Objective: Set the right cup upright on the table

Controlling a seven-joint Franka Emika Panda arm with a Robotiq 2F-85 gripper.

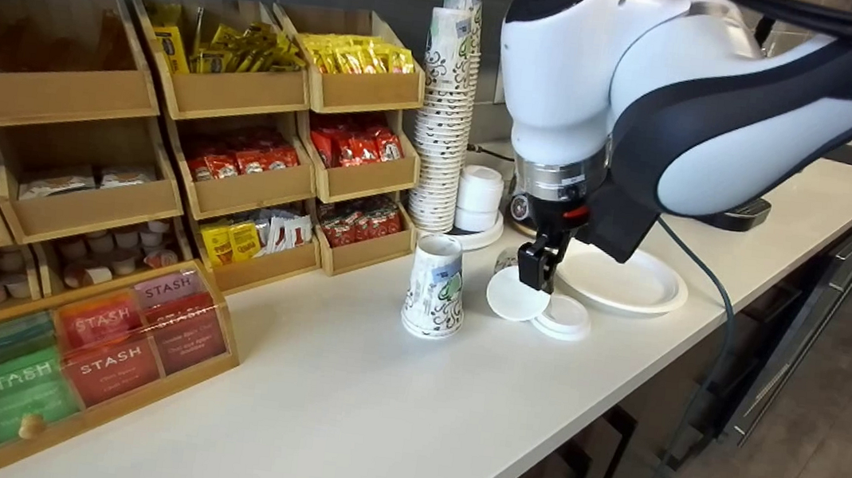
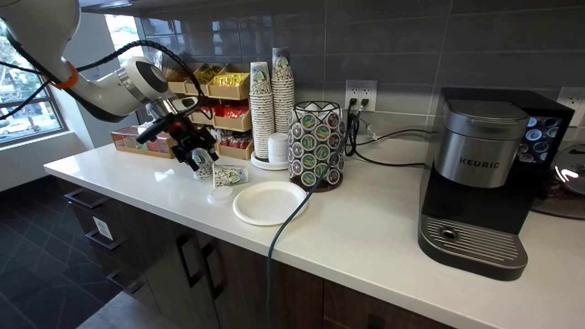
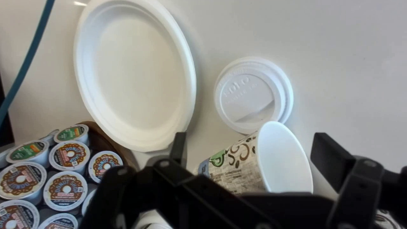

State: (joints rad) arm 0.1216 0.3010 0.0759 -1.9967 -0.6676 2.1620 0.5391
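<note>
The right cup, white with dark scattered print, lies on its side on the white table [image 1: 342, 414]. Its open mouth [image 1: 517, 294] faces the camera in an exterior view. Its printed side shows in an exterior view [image 2: 231, 175] and in the wrist view [image 3: 232, 167]. My gripper [image 3: 252, 151] is open, with one finger toward the cup's base end and one beyond its mouth. The fingers appear apart from the cup; part of it is hidden by the gripper. The gripper hangs close above the cup in both exterior views [image 1: 539, 272] [image 2: 204, 161].
A near-identical cup [image 1: 435, 296] stands with its narrow end up beside the lying cup. A white lid [image 3: 251, 95] touches or overlaps the rim's edge in view. A white plate [image 2: 269, 203], a pod carousel [image 2: 316, 146] and tall cup stacks [image 1: 442, 129] stand nearby.
</note>
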